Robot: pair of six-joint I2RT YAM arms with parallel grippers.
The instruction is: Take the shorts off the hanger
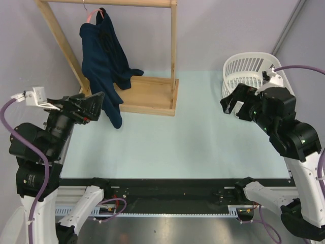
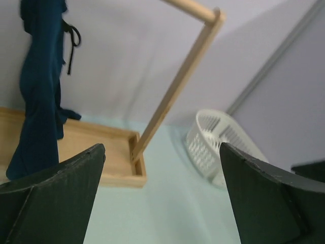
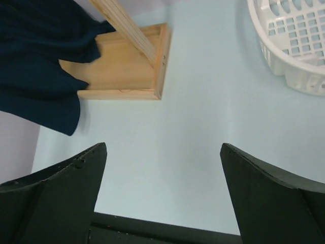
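Two pincers gape: left pincer (image 1: 99, 105) near shorts (image 1: 104, 58) hung on hanger (image 1: 93, 16); right pincer (image 1: 233, 108) well apart.

Wooden rack (image 1: 147, 94) on pale green table (image 1: 177, 137); white basket (image 1: 249, 68) well apart, right.

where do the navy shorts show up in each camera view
Top external: shorts hang in the upper left.
Left wrist: shorts run down the left edge.
Right wrist: shorts fill the upper left corner.
Shared landmark: the wooden rack base, right beside the shorts in all three views.
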